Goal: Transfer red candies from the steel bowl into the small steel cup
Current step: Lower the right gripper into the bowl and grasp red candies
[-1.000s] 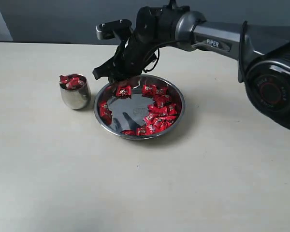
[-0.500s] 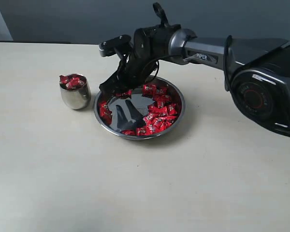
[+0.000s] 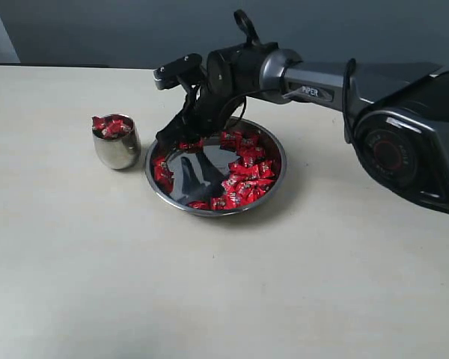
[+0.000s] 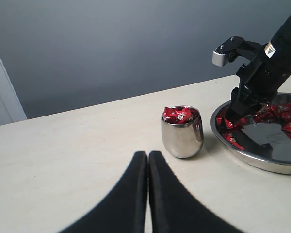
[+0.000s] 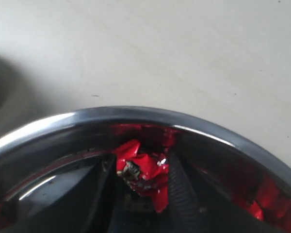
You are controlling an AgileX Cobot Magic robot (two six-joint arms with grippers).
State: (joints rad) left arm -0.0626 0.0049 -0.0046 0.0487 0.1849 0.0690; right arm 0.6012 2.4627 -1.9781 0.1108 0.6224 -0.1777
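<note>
The steel bowl (image 3: 281,166) holds several red candies (image 3: 248,173), mostly along its right and near side. My right gripper (image 3: 181,140) reaches down into the bowl's far-left part. In the right wrist view its fingers (image 5: 177,187) close around one crumpled red candy (image 5: 145,167) just inside the bowl's rim (image 5: 136,114). To the left of the bowl stands the small steel cup (image 3: 117,151), heaped with red candies (image 3: 111,126). My left gripper (image 4: 148,156) is shut and empty, well above the table in front of the cup (image 4: 182,138); it is out of the exterior view.
The bare cream tabletop (image 3: 209,284) stretches around the bowl and cup. A dark grey wall (image 4: 136,43) runs behind the table's far edge. The right arm (image 3: 322,75) comes in from the right, above the table.
The right gripper has come down from above the bowl's far rim into the bowl and now sits around a candy. The cup, bowl and left gripper have not moved.
</note>
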